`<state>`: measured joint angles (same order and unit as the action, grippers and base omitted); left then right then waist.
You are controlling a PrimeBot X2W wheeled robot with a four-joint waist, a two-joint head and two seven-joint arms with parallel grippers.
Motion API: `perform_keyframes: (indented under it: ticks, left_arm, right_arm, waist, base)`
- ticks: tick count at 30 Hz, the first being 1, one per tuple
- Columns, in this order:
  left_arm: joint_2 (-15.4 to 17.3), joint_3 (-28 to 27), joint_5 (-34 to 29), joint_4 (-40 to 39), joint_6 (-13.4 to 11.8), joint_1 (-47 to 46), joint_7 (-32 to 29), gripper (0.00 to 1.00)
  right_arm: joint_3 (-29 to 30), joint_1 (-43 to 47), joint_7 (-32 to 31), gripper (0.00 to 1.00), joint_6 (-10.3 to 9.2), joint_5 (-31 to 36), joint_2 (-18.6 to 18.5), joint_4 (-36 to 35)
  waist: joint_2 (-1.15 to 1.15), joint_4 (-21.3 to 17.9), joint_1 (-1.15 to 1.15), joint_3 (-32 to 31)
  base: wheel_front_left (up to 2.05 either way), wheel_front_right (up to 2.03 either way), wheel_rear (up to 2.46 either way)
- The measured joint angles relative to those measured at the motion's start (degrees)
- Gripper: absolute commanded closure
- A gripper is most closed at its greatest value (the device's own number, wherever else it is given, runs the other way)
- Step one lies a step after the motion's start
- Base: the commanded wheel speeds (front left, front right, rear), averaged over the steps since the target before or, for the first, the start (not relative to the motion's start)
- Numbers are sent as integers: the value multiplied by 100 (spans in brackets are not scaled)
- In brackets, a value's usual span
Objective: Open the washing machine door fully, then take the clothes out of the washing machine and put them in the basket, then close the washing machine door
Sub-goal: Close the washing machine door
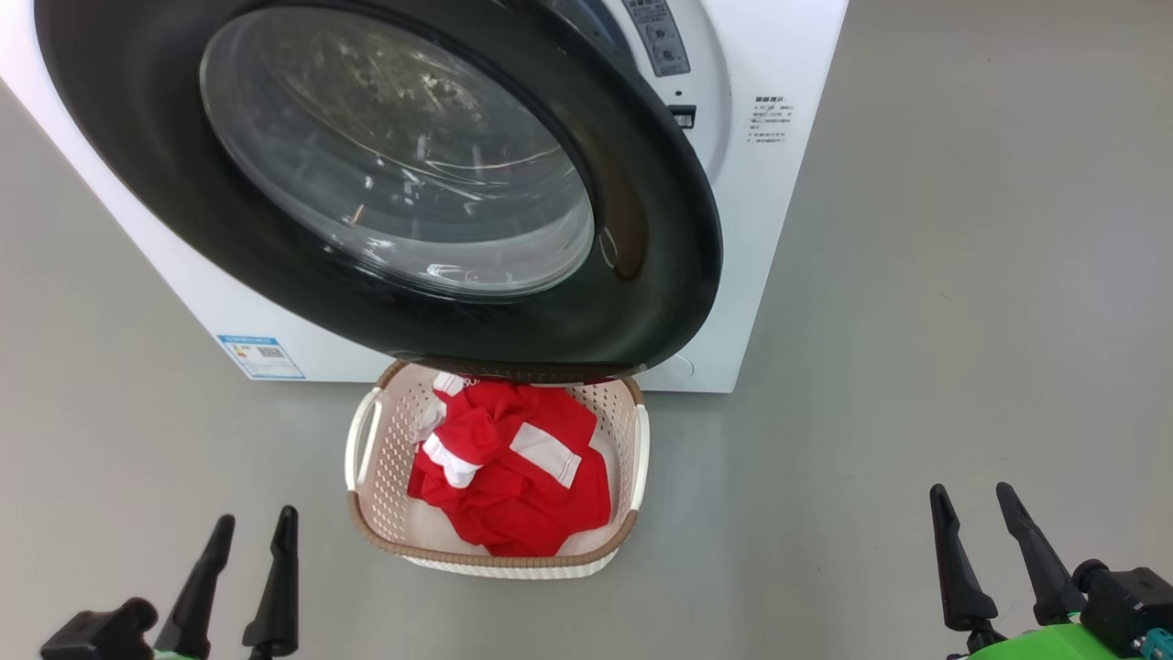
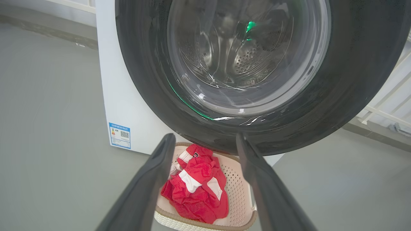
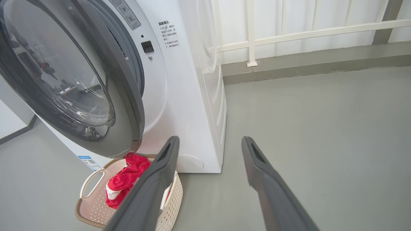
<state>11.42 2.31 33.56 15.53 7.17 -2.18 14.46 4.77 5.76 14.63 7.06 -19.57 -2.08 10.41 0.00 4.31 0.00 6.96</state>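
Door (image 1: 660, 238) is hanging ajar above the basket (image 1: 389, 440) holding the clothes (image 1: 513, 477); its free edge is lying up-left of the right gripper (image 1: 970, 488), probably the nearer; left gripper (image 1: 257, 515) and right are both gaping, empty

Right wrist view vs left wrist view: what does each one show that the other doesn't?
Right wrist view: the door from the side, standing ajar off the washing machine front, plus the latch socket and printed labels. Left wrist view: the door face-on, with the steel drum visible through its glass. Both: red clothes in the basket below the door; right gripper and left gripper open in their own views.
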Motion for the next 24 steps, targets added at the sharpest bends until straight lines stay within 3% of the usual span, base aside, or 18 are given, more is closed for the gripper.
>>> perform_keyframes:
  ticks: [9, 24]
  left_arm:
    - [-274, -334, -1220, -497, 0, 188, 0, 0]
    - [-367, -358, -1429, -563, 0, 235, 0, 0]
  right_arm:
    - [18, 1, 0, 0, 0, -1, 0, -4]
    - [18, 1, 0, 0, 0, -1, 0, -20]
  waist:
    - [0, 1, 0, -14]
    - [0, 8, 0, 29]
  base:
    - [0, 0, 0]
    - [0, 0, 0]
